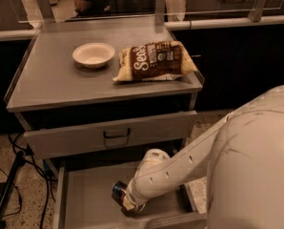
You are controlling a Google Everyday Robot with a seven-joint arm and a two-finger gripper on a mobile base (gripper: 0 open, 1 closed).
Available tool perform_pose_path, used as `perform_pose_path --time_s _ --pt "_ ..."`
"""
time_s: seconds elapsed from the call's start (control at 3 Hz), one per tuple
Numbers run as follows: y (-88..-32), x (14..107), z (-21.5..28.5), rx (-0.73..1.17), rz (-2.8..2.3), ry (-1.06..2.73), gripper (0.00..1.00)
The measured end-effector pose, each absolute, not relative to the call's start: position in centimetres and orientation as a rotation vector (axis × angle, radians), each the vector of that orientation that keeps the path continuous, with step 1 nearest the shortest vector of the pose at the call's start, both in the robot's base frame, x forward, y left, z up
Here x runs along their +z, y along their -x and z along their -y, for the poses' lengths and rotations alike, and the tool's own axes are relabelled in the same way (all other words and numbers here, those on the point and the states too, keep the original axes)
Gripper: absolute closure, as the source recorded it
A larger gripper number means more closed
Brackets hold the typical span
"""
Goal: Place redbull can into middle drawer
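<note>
My gripper (126,203) sits low inside the open middle drawer (82,199), open floor to its left; the drawer front (108,136) overhangs the back, my arm (180,171) crowds the right wall.

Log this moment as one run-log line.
phase: placing | gripper: low inside open middle drawer | redbull can: at gripper tip, above drawer floor
</note>
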State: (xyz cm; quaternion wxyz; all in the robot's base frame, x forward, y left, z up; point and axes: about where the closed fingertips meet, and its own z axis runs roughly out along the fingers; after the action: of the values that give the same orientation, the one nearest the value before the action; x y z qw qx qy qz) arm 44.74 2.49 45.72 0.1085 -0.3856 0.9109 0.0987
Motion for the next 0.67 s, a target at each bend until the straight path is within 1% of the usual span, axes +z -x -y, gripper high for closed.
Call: perform_pose_path --time_s 0.67 --pt "-46.3 43.5 -2.2 0.294 -2.675 1.11 1.0"
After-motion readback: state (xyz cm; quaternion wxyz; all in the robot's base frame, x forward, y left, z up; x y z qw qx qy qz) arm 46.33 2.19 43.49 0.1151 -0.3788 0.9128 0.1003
